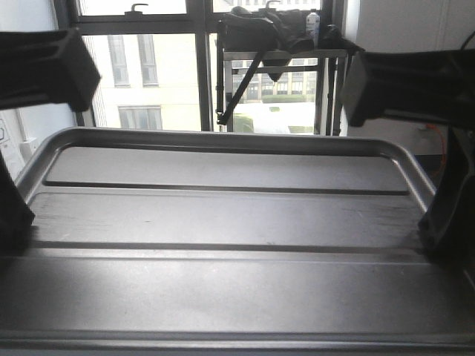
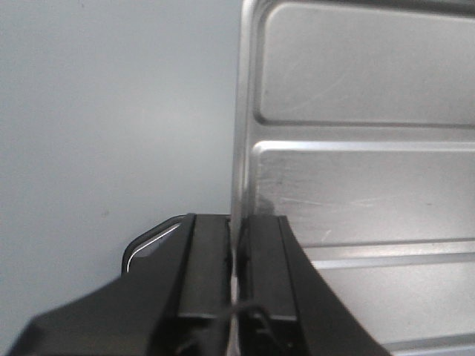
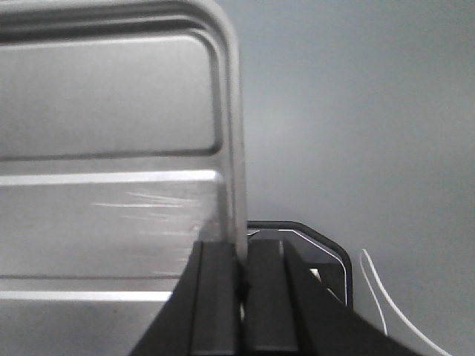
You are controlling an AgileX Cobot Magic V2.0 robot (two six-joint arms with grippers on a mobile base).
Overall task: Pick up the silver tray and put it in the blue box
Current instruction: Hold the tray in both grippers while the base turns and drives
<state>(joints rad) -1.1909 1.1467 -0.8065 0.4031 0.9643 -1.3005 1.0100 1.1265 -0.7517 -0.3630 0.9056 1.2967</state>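
The silver tray [image 1: 223,222] fills the front view, held up level close to the camera, its two long ridges running across. My left gripper [image 1: 15,215] is shut on the tray's left rim; in the left wrist view the gripper [image 2: 236,222] has its black fingers [image 2: 208,267] pinching the thin rim of the tray [image 2: 356,185]. My right gripper [image 1: 445,215] is shut on the right rim; in the right wrist view the gripper [image 3: 241,252] clamps the tray [image 3: 111,148] edge. The blue box is out of view.
Behind the tray stand a window [image 1: 141,81] and a metal rack [image 1: 274,74] with dark items and a bottle on top. Plain grey floor [image 2: 111,111] shows beside the tray in both wrist views.
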